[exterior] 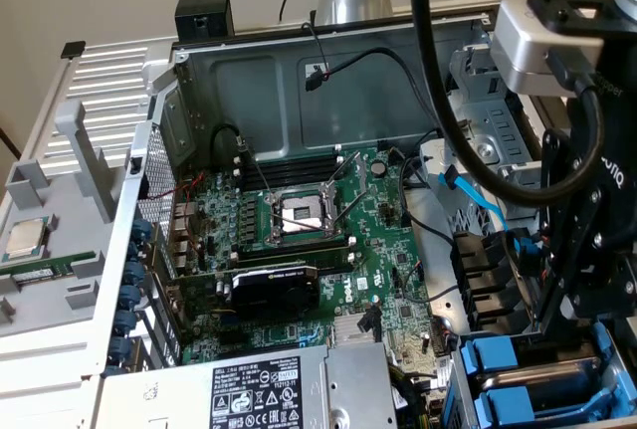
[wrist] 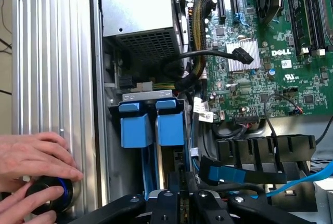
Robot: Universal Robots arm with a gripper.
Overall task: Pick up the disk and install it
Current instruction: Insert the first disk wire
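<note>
The disk [wrist: 170, 130] stands edge-on in the drive bay, its blue carrier frame toward the power supply and a grey metal side below it. My gripper [wrist: 180, 187] is shut on the disk's near end, black fingers close on either side. In the exterior view the gripper [exterior: 587, 300] hangs over the drive bays at the case's right. A second blue carrier [wrist: 136, 125] sits in the slot right beside the disk.
A person's hand [wrist: 36, 156] rests on a black round knob [wrist: 49, 195] on the ribbed case side. Blue cables [wrist: 223, 174] and black cable clips [wrist: 265, 148] lie beside the bay. The motherboard [exterior: 318, 250], grey labelled power supply [exterior: 249, 389] and loose processor chip [exterior: 25, 240] lie toward the exterior view's left.
</note>
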